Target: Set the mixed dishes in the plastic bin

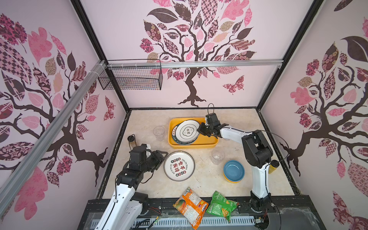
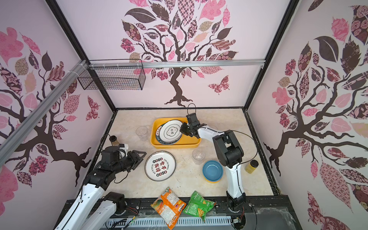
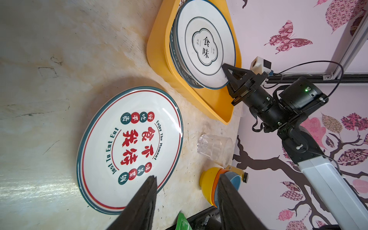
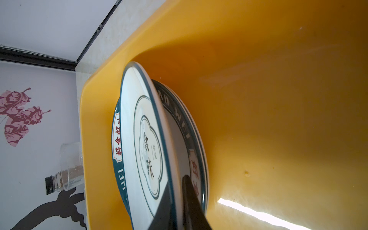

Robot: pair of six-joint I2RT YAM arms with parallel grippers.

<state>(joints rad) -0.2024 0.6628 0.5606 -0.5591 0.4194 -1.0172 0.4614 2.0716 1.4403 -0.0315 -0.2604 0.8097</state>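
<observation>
The yellow plastic bin (image 1: 191, 146) (image 2: 175, 146) (image 4: 278, 99) holds stacked plates. The top one, a white plate with black characters (image 1: 188, 131) (image 4: 147, 139), is tilted up on its right side. My right gripper (image 1: 199, 130) (image 4: 177, 183) is shut on its rim. A white plate with red characters (image 1: 179, 166) (image 3: 129, 147) lies flat on the table. My left gripper (image 1: 165, 155) (image 3: 187, 177) hovers open at its left edge, holding nothing. A blue bowl tops a stack of bowls (image 1: 234, 170) (image 3: 209, 183) at front right. Two clear cups (image 1: 159, 132) (image 1: 218, 156) stand by the bin.
An orange snack bag (image 1: 191, 207) and a green one (image 1: 221, 205) lie at the front edge. A dark-lidded spice jar (image 1: 132, 139) stands by the left wall and a yellow jar (image 1: 272, 166) by the right arm. A wire basket (image 1: 131, 77) hangs on the back wall.
</observation>
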